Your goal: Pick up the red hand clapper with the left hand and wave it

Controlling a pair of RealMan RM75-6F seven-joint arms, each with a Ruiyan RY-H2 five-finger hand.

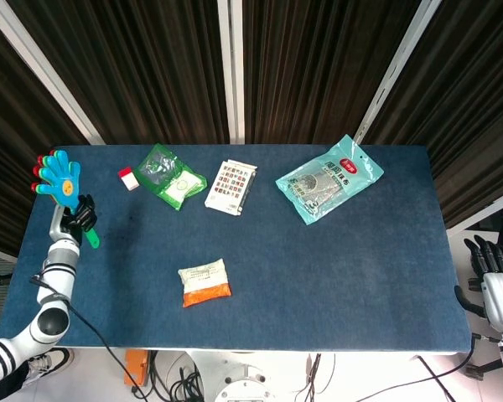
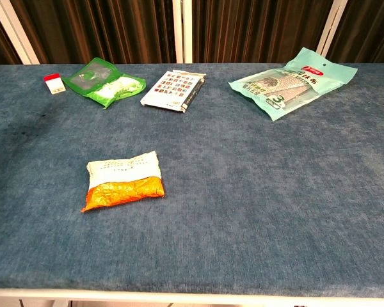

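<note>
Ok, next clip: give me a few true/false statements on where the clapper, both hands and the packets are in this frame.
1. The left hand holds the hand clapper raised at the table's left edge. True.
2. The clapper lies flat beside the green packet. False: it is lifted, well left of that packet.
3. The right hand holds the teal bag. False: it is empty, off the table's right edge.
4. The orange-and-white packet lies nearest the front edge. True.

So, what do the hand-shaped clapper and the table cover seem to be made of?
The hand-shaped clapper held by the left hand looks like hard, glossy plastic: flat, bright blue, red and green layers. The dark blue table cover seems a matte felt-like fabric, with a fuzzy, mottled texture.
</note>
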